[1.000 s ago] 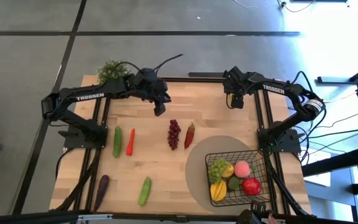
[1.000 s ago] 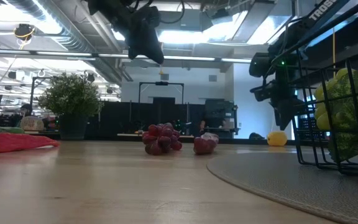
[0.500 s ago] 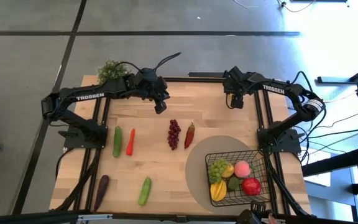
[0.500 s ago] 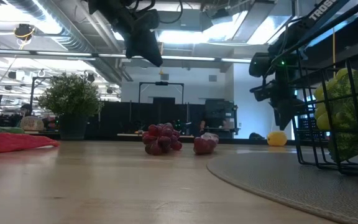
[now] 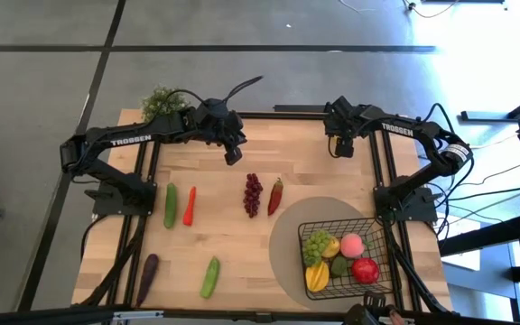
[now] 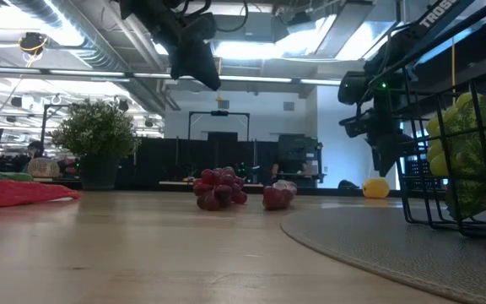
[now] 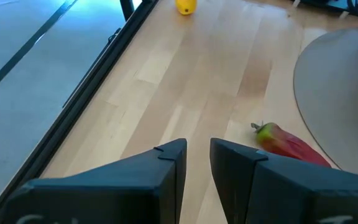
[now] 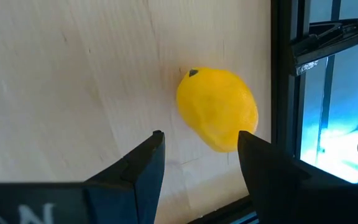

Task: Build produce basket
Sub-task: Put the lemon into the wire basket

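The wire-mesh basket (image 5: 343, 255) sits near right on a round mat, already holding green grapes, a peach and an apple. Still loose: eggplant (image 5: 147, 274), 2 cucumbers, carrot (image 5: 189, 205), dark red grapes (image 5: 253, 194) and chili (image 5: 275, 195), mostly lying near-to-far. Far right, the right gripper (image 8: 197, 149) hangs open over the lemon (image 8: 217, 107). The left gripper (image 7: 197, 163) hovers far left, slightly parted, empty.

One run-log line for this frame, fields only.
left gripper: open, empty, raised above table | right gripper: open over lemon, no contact visible | basket: partly filled | dark red grapes: on table
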Action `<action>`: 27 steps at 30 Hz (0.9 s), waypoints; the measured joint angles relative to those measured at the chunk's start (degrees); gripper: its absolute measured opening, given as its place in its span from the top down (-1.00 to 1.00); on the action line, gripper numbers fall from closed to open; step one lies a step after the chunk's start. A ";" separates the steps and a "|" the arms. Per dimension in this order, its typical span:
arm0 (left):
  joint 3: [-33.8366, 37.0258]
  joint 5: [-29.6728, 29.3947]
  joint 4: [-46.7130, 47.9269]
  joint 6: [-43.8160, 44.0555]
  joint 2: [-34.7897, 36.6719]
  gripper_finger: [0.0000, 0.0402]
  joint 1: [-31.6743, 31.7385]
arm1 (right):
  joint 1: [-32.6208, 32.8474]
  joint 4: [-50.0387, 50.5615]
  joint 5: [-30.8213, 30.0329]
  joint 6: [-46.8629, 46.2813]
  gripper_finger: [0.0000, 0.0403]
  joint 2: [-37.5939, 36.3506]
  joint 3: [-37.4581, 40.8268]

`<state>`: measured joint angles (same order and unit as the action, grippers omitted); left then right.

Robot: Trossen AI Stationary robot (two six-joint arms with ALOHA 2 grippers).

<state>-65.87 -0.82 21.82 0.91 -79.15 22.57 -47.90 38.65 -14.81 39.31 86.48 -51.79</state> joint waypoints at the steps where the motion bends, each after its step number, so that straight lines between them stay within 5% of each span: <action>1: 0.00 0.00 0.00 0.00 0.02 0.70 0.00 | 0.00 0.00 0.00 0.00 0.04 0.00 0.00; 21: 0.00 0.00 -0.02 0.00 0.00 0.70 0.00 | 0.02 0.78 -1.05 -0.22 0.04 0.02 -0.02; 27: 0.00 0.00 -0.02 0.00 0.00 0.70 0.00 | 0.00 0.66 -5.32 -0.07 0.04 0.02 -0.02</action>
<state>-65.87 -0.82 21.80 0.91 -79.15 22.57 -47.90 39.31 -20.13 39.24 86.50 -51.81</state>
